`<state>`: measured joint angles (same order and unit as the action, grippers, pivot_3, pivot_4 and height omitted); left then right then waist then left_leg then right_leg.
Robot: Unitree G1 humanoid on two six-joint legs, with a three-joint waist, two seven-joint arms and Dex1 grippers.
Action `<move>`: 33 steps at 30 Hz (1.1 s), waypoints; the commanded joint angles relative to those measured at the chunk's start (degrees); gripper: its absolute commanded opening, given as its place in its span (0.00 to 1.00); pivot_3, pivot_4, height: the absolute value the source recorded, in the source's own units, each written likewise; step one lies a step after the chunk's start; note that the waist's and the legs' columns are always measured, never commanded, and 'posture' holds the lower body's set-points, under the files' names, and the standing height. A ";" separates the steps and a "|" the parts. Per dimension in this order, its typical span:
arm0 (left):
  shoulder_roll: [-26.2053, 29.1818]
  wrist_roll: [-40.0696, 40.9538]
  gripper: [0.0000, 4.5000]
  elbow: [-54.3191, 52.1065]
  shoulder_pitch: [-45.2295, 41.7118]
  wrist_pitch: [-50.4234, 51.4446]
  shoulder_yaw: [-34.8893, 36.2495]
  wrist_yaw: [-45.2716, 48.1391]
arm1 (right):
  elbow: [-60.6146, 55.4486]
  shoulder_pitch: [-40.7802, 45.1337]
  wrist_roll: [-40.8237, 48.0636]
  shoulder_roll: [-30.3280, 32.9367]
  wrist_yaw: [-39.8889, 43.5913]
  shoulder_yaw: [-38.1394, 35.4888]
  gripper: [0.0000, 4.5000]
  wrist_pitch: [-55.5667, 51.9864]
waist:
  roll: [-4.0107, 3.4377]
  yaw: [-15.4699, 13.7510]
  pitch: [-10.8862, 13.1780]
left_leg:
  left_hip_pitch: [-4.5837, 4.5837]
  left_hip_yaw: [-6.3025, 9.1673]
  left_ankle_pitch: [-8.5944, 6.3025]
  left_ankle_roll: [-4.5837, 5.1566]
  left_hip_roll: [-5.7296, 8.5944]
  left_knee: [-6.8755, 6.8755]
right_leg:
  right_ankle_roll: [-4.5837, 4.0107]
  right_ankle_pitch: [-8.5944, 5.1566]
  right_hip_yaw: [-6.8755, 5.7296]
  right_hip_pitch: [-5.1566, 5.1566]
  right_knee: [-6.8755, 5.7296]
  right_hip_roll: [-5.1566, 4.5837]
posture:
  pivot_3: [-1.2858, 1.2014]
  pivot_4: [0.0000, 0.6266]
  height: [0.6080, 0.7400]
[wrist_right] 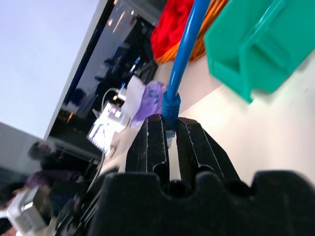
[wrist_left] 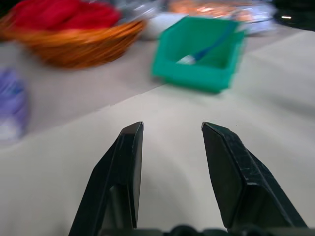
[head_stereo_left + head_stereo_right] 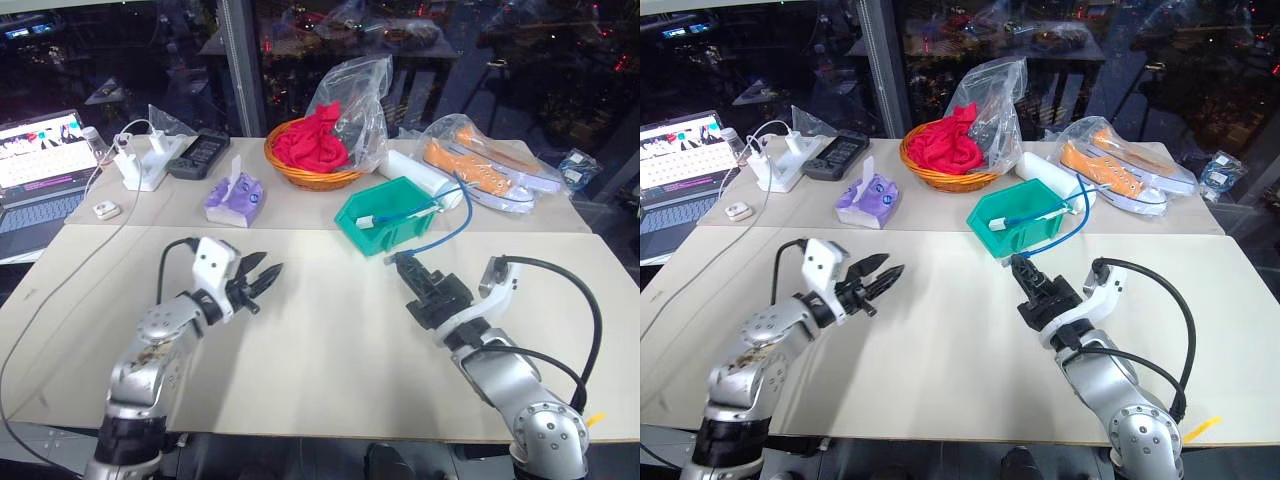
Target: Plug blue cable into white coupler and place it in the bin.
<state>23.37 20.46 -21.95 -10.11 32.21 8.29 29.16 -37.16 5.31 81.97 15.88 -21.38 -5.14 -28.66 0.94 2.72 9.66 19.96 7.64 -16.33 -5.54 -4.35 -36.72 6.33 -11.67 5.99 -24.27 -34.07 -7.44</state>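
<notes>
- Beige tabletop [image 3: 320,340] is backed by dark windows.
- One end of the blue cable [image 3: 455,222] is pinched in the right gripper [image 3: 400,262]; the rest arcs into the teal bin [image 3: 352,217], coupler end inside.
- Left gripper [image 3: 268,276] is seen parted, empty.
- Cable is judged light and floppy; it is best gripped at the stiff plug boot.

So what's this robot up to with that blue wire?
The robot's right gripper is shut on one end of the blue cable, holding it just in front of the teal bin. The cable arcs up from there, and its other end, with a white piece on it, lies inside the bin. The left gripper is open, holds nothing, and hangs over the bare table off to the side. Behind the bin sit an orange basket with red cloth and a bagged shoe.
</notes>
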 commanded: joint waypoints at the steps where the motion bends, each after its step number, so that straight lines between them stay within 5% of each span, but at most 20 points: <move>1: -1.69 0.72 0.45 -4.87 3.59 2.42 3.38 -5.55 | -2.50 0.42 0.11 -0.63 1.73 -0.58 0.00 1.38 | 0.00 -0.08 0.00 | 0.00 0.00 0.00 0.00 0.00 0.00 | 0.00 0.00 0.00 0.00 0.00 0.00 | 0.52 0.24 0.91; 8: -5.26 -2.48 0.99 -3.50 7.33 4.39 4.38 -14.00 | -0.42 1.58 -0.19 -1.03 2.92 0.12 0.00 0.44 | 0.00 -0.24 0.00 | 0.01 0.00 0.00 0.00 0.00 0.00 | 0.00 0.00 0.00 0.01 0.00 0.00 | 0.52 0.24 0.91; 21: -7.10 -9.17 1.00 14.12 0.15 -3.43 0.14 -17.73 | 0.39 3.43 -0.26 -1.50 3.09 0.78 0.00 0.45 | 0.00 -0.22 -0.01 | -0.01 0.00 0.00 -0.01 0.00 0.00 | -0.01 0.00 0.00 0.03 0.01 0.00 | 0.52 0.24 0.91; 33: -13.60 -9.94 1.00 15.57 -3.20 0.68 -0.04 -24.04 | -0.47 3.25 -0.17 -1.57 2.27 0.88 0.00 0.60 | -0.05 -0.32 -0.03 | -0.03 0.00 0.01 -0.02 0.01 0.00 | 0.00 0.01 -0.01 0.07 0.01 0.00 | 0.52 0.24 0.91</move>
<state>10.71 10.30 -6.48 -13.70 30.93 8.70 6.01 -35.36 8.13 81.25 14.57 -19.21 -3.51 -28.56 0.89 2.40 9.63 19.92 7.64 -16.32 -5.56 -4.34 -36.72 6.33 -11.67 5.98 -24.20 -34.06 -7.44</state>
